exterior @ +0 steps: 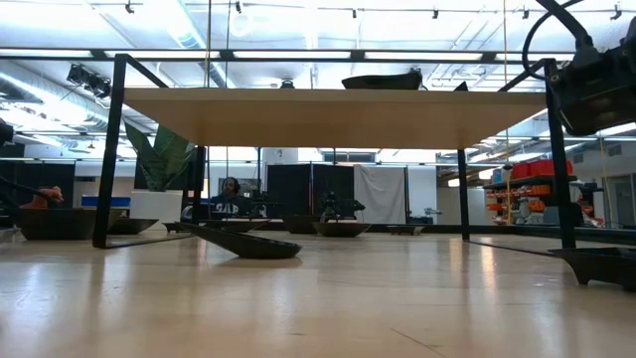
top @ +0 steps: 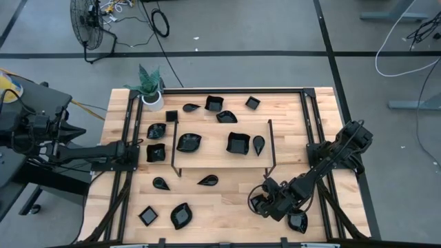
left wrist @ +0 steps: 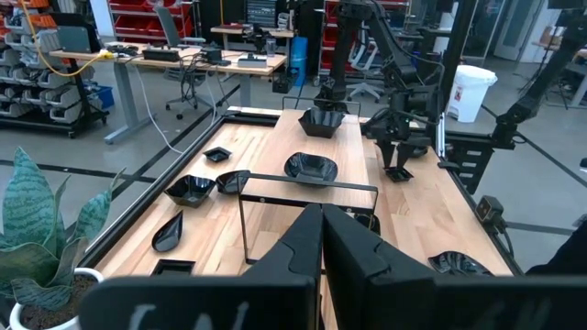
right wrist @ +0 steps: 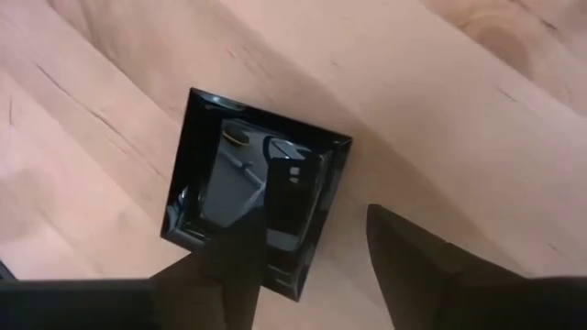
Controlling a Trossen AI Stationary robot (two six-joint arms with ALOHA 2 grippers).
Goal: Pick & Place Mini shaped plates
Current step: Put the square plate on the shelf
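A small glossy black square plate [right wrist: 252, 206] lies flat on the wooden table near its front right. My right gripper [right wrist: 312, 275] [top: 264, 202] points steeply down over it, open. One finger is over the plate's hollow and the other stands outside its rim. A teardrop-shaped plate [top: 298, 220] lies just beside the gripper, toward the near right corner. My left gripper [left wrist: 321, 252] is shut, holds nothing, and hangs level above the table's left edge [top: 134, 153]. Several more black plates lie scattered over the table. My right gripper comes from above with its fingers on either side of the square plate's rim [right wrist: 316, 266] at one corner, one finger inside the hollow and one outside. Whether either finger touches the plate I cannot tell. The plate lies flat on the table.
A thin black wire frame [top: 220, 148] stands mid-table with plates [top: 238, 143] [top: 188, 142] within its outline. A white pot with a green plant [top: 151, 96] is at the far left corner. Black rails run along the table's left and right sides.
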